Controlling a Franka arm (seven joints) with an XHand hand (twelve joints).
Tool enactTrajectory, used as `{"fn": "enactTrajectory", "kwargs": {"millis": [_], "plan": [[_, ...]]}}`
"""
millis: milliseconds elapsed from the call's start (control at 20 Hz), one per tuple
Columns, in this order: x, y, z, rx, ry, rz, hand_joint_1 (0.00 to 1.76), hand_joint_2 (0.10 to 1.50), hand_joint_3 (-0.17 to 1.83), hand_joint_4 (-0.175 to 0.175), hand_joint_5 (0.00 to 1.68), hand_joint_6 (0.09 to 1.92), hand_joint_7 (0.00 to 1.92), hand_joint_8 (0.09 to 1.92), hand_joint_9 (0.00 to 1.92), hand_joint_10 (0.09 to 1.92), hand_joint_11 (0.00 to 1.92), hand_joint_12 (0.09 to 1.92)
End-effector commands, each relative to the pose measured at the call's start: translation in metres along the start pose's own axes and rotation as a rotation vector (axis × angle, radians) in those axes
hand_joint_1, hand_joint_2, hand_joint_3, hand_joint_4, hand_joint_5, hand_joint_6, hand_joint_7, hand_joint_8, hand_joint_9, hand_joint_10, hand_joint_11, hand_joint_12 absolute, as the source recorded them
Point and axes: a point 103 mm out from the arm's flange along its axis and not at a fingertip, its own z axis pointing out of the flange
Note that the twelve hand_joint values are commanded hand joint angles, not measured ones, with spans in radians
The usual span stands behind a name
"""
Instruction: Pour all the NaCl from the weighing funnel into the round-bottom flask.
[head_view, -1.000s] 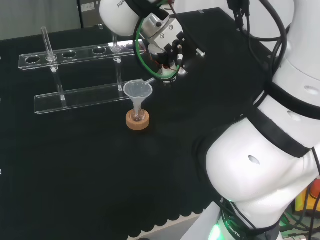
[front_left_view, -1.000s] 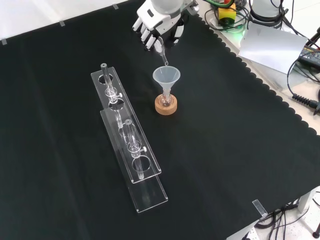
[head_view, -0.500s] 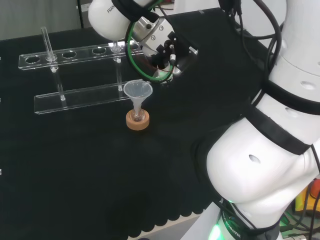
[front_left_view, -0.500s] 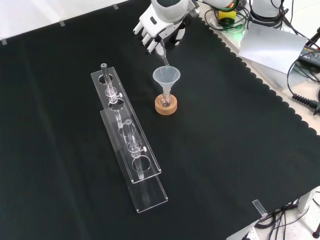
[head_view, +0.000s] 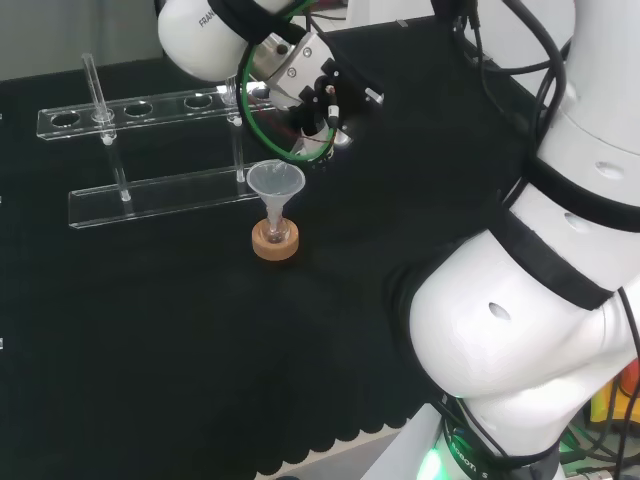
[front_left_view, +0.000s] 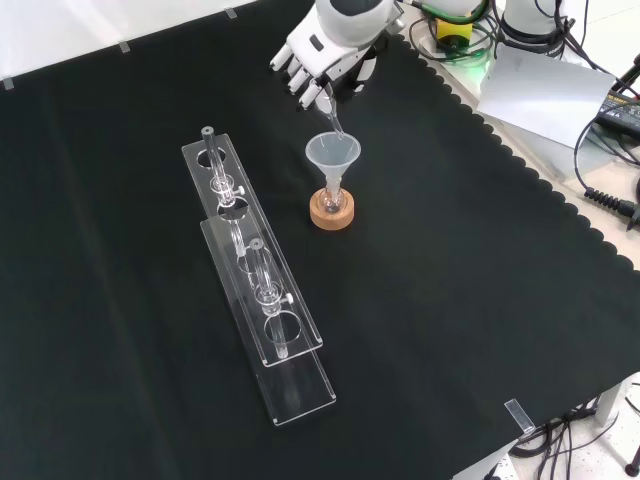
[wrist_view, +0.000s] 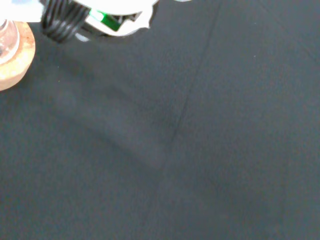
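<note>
Hand (front_left_view: 325, 55), fingers curled round the slim clear weighing funnel (front_left_view: 330, 113), whose long axis slants down from the fingers so its tip sits just over the mouth of the wide funnel (front_left_view: 332, 154) in the flask (front_left_view: 331, 197) on its cork ring (front_left_view: 331, 210).

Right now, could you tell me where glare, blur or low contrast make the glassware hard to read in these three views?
Head view: the clear funnel reads well against the black cloth, while the clear rack shows mostly as bright edges. Front view: the weighing funnel under the hand is faint. Wrist view: the cork ring and the white hand part above it are soft.
</note>
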Motion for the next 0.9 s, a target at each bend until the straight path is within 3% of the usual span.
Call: {"fn": "enactTrajectory", "kwargs": {"millis": [50,900], "plan": [[-0.0109,0.0054,0.0144,0.063,-0.048,0.023,1.08,0.71,0.70,0.175,1.12,0.97,0.84,0.67,1.07,0.41,0.63,1.21],[-0.0028,0.0078,0.0057,0.050,-0.123,0.017,1.08,0.70,0.71,0.175,1.12,0.97,0.83,0.66,1.07,0.41,0.63,1.21]]}}
